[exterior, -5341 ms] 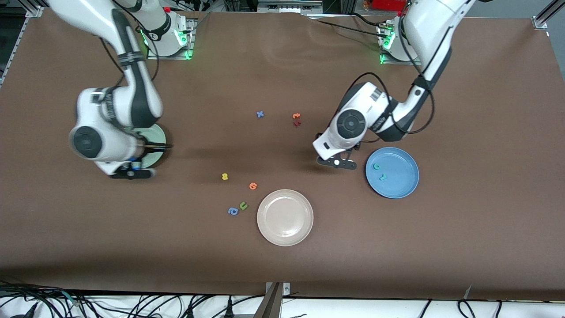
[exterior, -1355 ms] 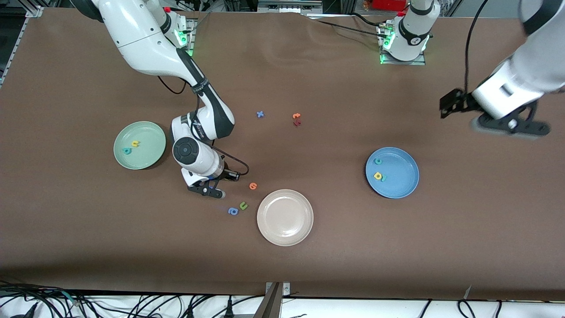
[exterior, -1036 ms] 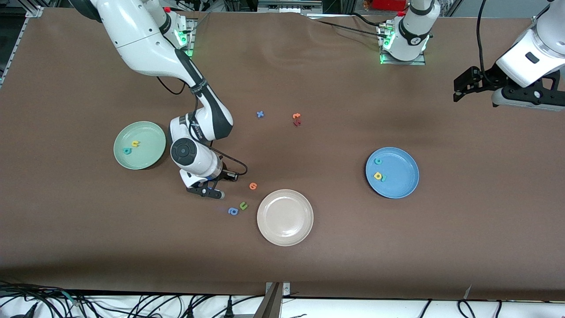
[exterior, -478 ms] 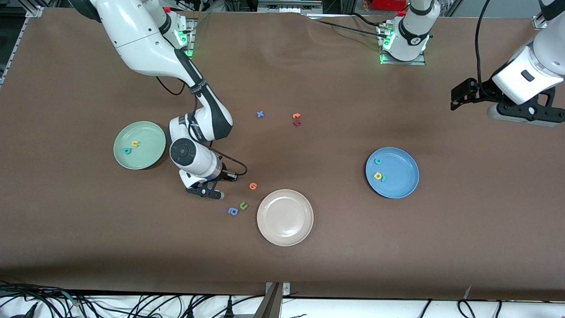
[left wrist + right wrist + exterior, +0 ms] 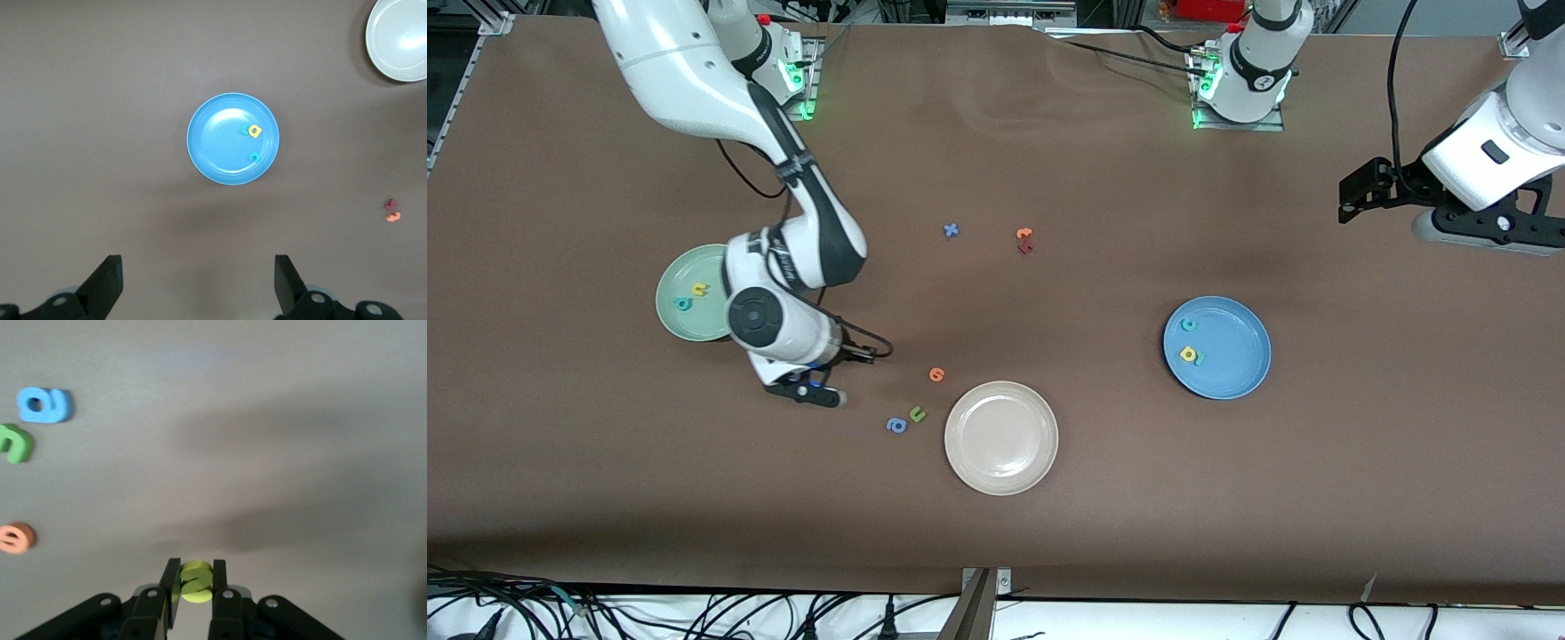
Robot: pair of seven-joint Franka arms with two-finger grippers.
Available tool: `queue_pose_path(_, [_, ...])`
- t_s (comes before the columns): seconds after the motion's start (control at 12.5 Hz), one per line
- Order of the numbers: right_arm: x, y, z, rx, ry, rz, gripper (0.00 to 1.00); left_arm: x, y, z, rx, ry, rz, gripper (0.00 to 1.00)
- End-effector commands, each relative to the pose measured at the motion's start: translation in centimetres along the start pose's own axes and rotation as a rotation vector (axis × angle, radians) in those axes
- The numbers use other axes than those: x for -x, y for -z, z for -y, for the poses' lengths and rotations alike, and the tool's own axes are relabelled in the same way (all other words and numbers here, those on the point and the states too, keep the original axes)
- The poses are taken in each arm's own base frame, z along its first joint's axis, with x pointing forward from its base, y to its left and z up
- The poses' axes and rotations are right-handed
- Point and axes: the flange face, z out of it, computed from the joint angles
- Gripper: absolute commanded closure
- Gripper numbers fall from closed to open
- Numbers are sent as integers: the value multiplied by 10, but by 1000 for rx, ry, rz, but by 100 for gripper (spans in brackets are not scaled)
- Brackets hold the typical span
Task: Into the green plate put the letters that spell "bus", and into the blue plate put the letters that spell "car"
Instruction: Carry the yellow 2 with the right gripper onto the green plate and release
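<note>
Yellow "s" [image 5: 196, 581] | clamped between right hand [image 5: 192, 587] fingers

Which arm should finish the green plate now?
Right. The right gripper is shut on the small yellow foam "s" and hangs beside the pale mint-green plate. The left gripper is open, empty and up over the left arm's end of the table.

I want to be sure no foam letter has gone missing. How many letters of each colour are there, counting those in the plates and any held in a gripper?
Teal letters: 3
Yellow letters: 3, one held in the right gripper
Blue letters: 2
Orange letters: 2
Dark red letters: 1
Green letters: 1
Total: 12
</note>
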Motion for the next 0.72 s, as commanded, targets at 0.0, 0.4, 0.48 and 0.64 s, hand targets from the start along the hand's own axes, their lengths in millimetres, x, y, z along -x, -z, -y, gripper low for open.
queue_pose_path(0.0, [0, 34, -57, 79, 47, 106, 100, 3, 5, -9, -30, 34, -16, 0])
queue_pose_path(0.4, [-4, 6, -190, 122, 164, 259, 100, 16, 0, -9, -34, 38, -34, 0])
queue_pose_path(0.48, [-1, -7, -210, 114, 177, 264, 100, 17, 1, -9, -35, 38, -34, 0])
queue_pose_path(0.64, [16, -37, -226, 110, 175, 262, 100, 16, 0, -9, -35, 36, -31, 0])
